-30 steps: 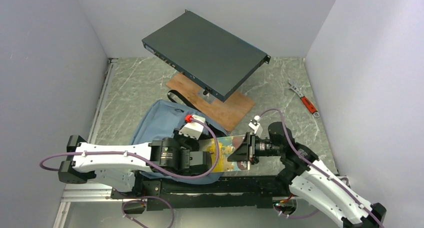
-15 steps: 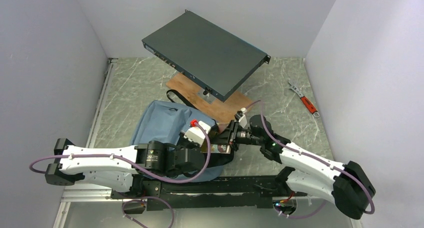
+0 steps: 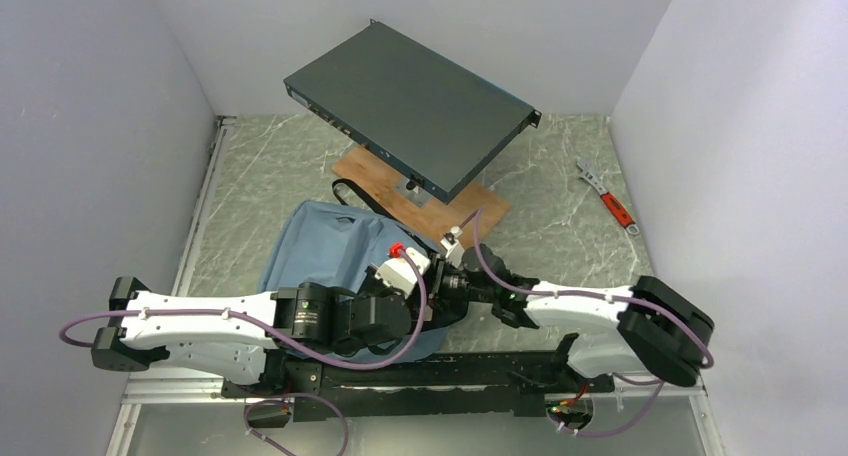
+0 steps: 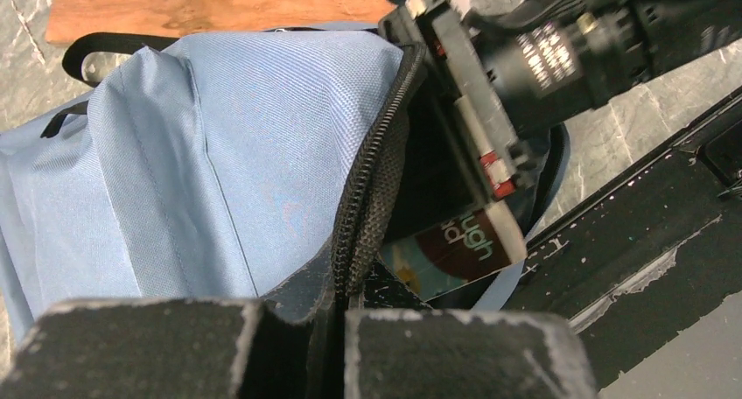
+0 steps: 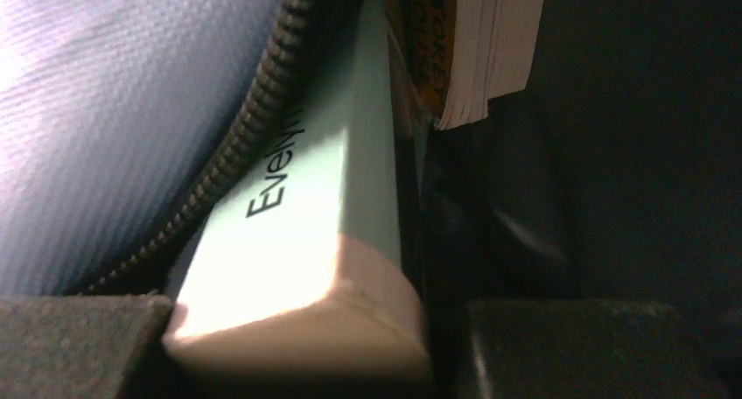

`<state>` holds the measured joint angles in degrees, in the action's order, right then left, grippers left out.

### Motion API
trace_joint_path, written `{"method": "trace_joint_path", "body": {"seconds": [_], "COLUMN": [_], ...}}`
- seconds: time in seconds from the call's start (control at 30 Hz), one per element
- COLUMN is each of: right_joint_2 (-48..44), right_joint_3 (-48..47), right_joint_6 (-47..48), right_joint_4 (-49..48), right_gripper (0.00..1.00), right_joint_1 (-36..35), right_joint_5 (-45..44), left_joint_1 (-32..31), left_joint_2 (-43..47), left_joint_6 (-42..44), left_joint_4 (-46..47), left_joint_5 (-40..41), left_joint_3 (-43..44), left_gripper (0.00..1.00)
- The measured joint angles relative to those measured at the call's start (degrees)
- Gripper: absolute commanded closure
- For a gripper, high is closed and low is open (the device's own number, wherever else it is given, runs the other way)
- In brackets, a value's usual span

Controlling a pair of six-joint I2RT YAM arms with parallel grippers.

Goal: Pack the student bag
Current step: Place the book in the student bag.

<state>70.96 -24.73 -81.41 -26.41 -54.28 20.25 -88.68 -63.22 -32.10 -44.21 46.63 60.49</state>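
Nearest the bases, the left gripper point(image 4: 328, 318) has its fingers pressed together on the zipper rim point(image 4: 372, 180) of the student bag point(image 3: 320, 241) and holds the mouth up. The right gripper point(image 5: 315, 333) pinches a mint-spined book point(image 5: 297, 233) marked "Evelyn", 1 pad on each side.

The bag lies flat on the table point(image 3: 560, 176) just beyond the arm bases. Its mouth faces right toward the right gripper, and its body spreads left and away.

Key relation: the book's long axis runs from the right fingers straight into the opening, under the zipper rim. The push therefore goes left along that axis. The right arm inserts and the left only holds. Judged: the book is partly in.

Only the right wrist view shows a 2nd, orange-covered book point(image 5: 433, 31) already inside against the dark lining point(image 5: 630, 154). Only the left wrist view shows the cover corner at the mouth, below the right fingers.

The top view shows what lies farther out: a wooden board point(image 3: 470, 221), a dark metal box point(image 3: 410, 106) tilted above it, and a red-handled wrench point(image 3: 612, 204) at far right.
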Motion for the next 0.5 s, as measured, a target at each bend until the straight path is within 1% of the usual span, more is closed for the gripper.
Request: {"method": "trace_joint_path", "body": {"seconds": [0.1, 0.17, 0.2, 0.23, 0.33, 0.43, 0.5], "right_joint_2": [5.2, 9.9, 12.1, 14.1, 17.8, 18.5, 18.0], "right_joint_3": [-0.1, -0.2, -0.2, -0.2, -0.4, -0.5, -0.8], "right_joint_6": [2.2, 3.2, 3.5, 3.9, 4.7, 6.1, 7.4], "right_joint_4": [-5.1, -10.4, -13.4, -16.3, -21.3, -21.1, -18.5], "right_gripper": [1.0, 1.0, 0.92, 0.81, 0.57, 0.33, 0.23], "right_joint_1": [-1.7, -2.0, -2.0, -2.0, -2.0, -1.9, -1.9], "right_joint_5": [-2.5, -3.7, -3.8, -3.9, -3.9, -3.9, -4.2], "left_joint_1": [0.0, 0.0, 0.0, 0.1, 0.1, 0.1, 0.1], "left_joint_2": [0.0, 0.1, 0.1, 0.3, 2.1, 4.7, 5.7], "left_joint_6": [-0.4, -1.2, -1.6, -1.9, -3.1, -3.4, -3.5], "left_joint_4": [-0.2, -0.9, -1.2, -1.3, -1.2, -0.7, -0.3], "left_joint_5": [0.5, 1.3, 1.7, 1.9, 2.5, 2.6, 2.5], "left_joint_3": [-0.1, -0.1, -0.1, -0.2, -1.3, -3.0, -3.6], "left_gripper": [1.0, 1.0, 1.0, 1.0, 1.0, 1.0, 1.0]}}
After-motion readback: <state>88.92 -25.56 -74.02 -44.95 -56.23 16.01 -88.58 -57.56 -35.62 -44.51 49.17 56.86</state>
